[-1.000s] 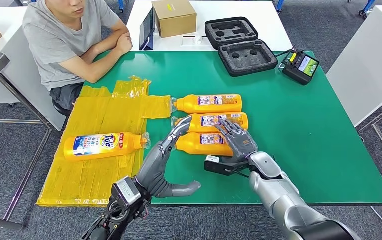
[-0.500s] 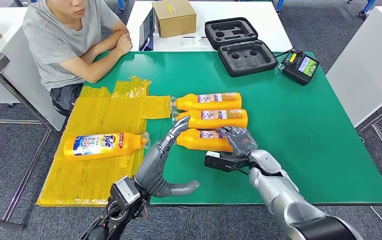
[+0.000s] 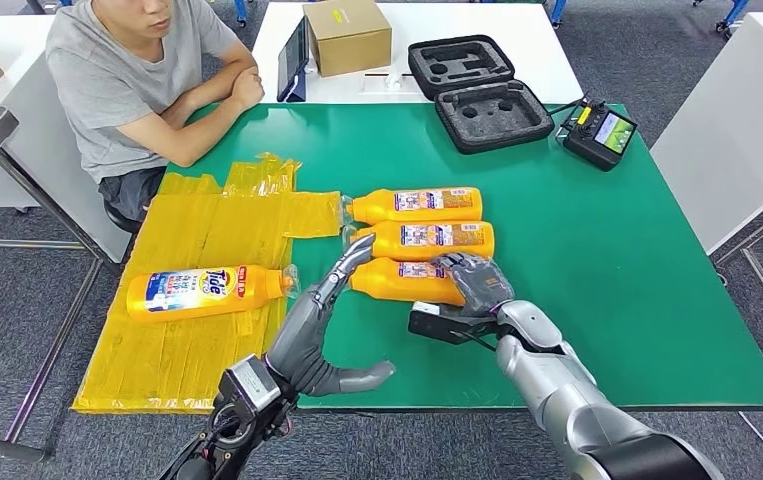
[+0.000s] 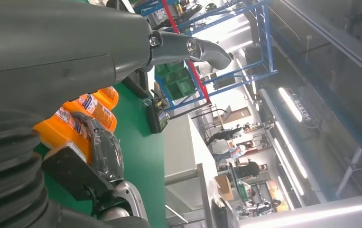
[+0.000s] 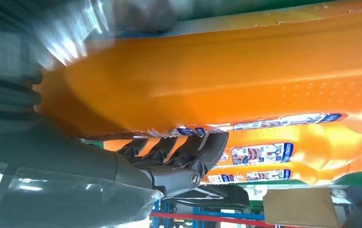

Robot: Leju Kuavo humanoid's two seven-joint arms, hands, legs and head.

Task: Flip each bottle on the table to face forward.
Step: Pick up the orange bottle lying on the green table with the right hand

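Silver and grey, my two arms rise from the lower edge of the head view over a green table. My left hand hangs just off the near table edge, released, fingers stretched out toward the bottles, thumb out sideways, nothing in it. The fingertips are high above the table, well clear of the bottles.

My right hand lies over the base end of the nearest bottle, fingers curled down on its far side, grasping it. In the right wrist view the orange body sits right against the hand, with dark fingers wrapped round its edge.

That bottle lies on its side on the green top, neck to the left. Just beyond it lies the middle bottle, and beyond that the far bottle, all three parallel and side by side, small printed labels showing.

Well to the left, on a crumpled yellow plastic sheet, lies a fourth bottle with a large blue front label up.

Farther back, a person in a grey shirt sits at the left corner, arms folded on the table. An open black foam case, a handheld controller and a cardboard box lie at the far side.
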